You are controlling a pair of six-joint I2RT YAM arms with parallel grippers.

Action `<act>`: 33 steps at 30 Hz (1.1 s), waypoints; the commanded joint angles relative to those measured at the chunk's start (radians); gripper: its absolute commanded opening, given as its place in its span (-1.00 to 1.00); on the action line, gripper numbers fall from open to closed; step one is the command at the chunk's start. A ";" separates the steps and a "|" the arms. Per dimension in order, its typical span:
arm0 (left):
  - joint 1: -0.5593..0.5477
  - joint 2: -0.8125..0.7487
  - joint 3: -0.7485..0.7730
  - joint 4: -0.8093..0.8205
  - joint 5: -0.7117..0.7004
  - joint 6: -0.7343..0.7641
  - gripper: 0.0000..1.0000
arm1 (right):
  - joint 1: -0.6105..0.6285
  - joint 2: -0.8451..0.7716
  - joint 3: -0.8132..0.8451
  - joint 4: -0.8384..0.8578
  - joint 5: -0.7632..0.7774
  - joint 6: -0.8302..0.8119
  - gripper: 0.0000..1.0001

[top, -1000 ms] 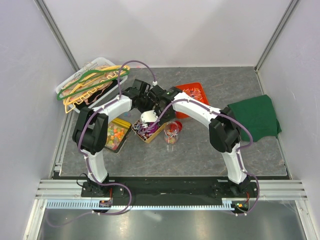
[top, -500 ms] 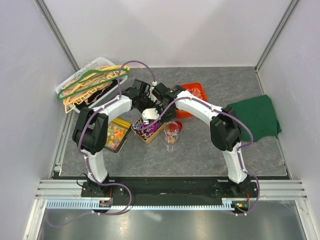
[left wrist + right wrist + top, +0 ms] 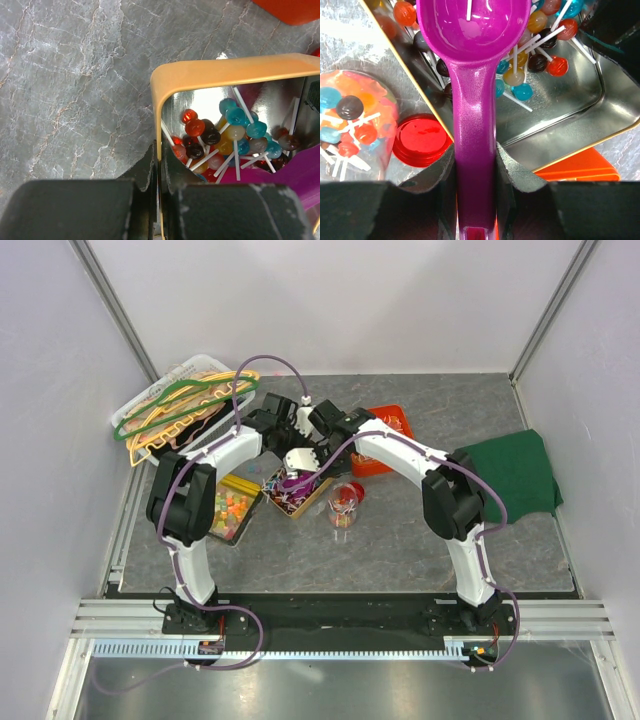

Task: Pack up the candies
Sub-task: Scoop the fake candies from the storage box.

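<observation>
Pinching the tin point(image 3: 225, 70) rim with closed left jaws; clamping the scoop point(image 3: 472, 75) handle in the right jaws. Have edged farther up the bench point(image 3: 400, 540) over the last second, carrying the scoop bowl low over the candies point(image 3: 220, 135) lying in the tin. Suggests another dip before tipping into the jar point(image 3: 384, 100).

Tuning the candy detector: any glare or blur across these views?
Left wrist: the shiny tin throws glare behind the candies; the left gripper in front is blurred. Right wrist: white highlights on the purple scoop, candies sharp. Top external: even light, candies tiny.
</observation>
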 commanded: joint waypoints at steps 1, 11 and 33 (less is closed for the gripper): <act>0.003 -0.009 0.057 -0.022 0.120 -0.014 -0.96 | -0.037 0.002 -0.016 0.079 -0.023 0.035 -1.00; 0.014 0.006 0.060 -0.036 0.155 -0.031 -0.96 | -0.043 0.016 -0.033 0.085 -0.061 0.048 -1.00; 0.014 0.014 0.064 -0.081 0.198 -0.015 -0.96 | -0.057 0.031 -0.026 0.090 0.007 0.039 -1.00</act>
